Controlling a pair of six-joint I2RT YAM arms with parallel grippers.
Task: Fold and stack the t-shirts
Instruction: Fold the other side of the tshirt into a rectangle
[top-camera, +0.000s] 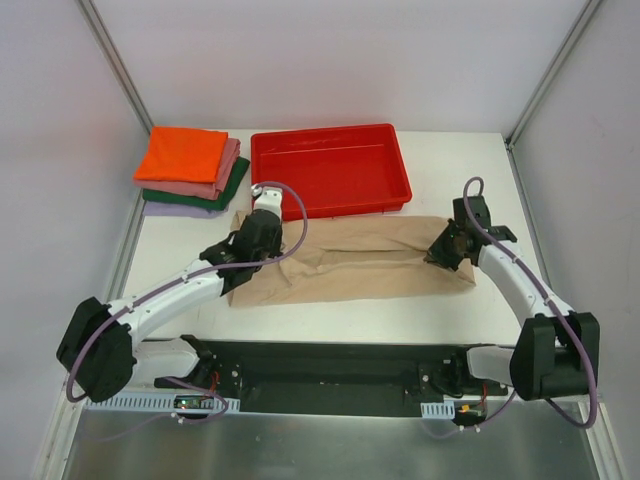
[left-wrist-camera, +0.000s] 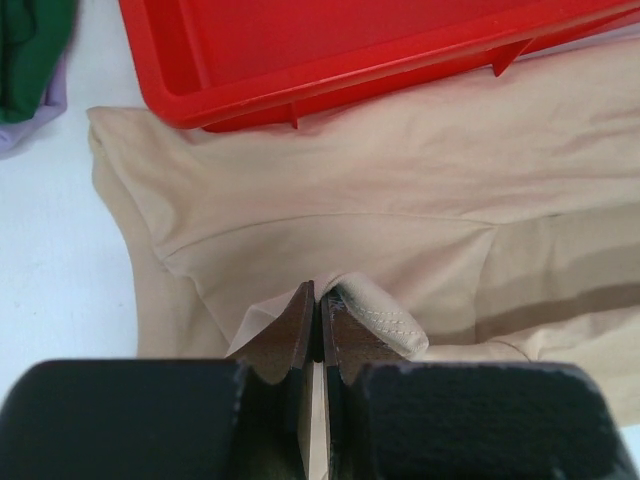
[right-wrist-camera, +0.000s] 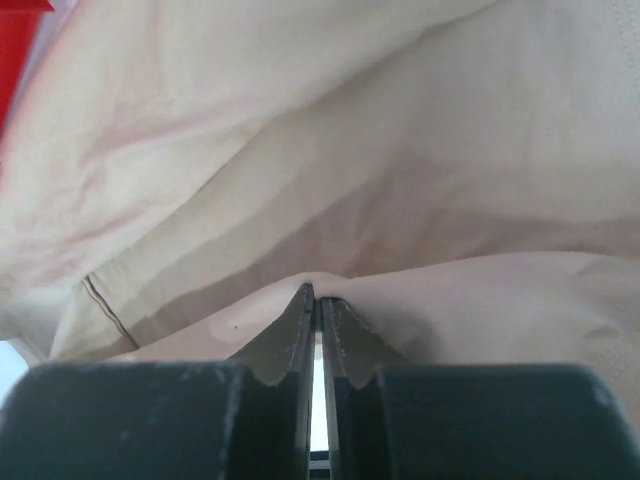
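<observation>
While pinched at both ends, lying as a long wrinkled band across the white table: the beige shirt, its far edge right against the near wall of a red tray.

Clamped tight on a raised ridge of beige cloth near the left end, beside a stitched hem: the left gripper, fingers pressed together.

Closed likewise on a fold of the same cloth at the right end: the right gripper, only a sliver showing between its fingers.

At the far left corner of the table, well apart from both arms: a neat pile of four folded shirts. From the top down: orange shirt, pink shirt, dark green shirt, lavender shirt.

Judging from this layout, most of the job done: four folded and stacked, one left. Possibly folded once lengthwise already, though hard to confirm. Probably left to do: more folds to match the pile, then placing on top.
</observation>
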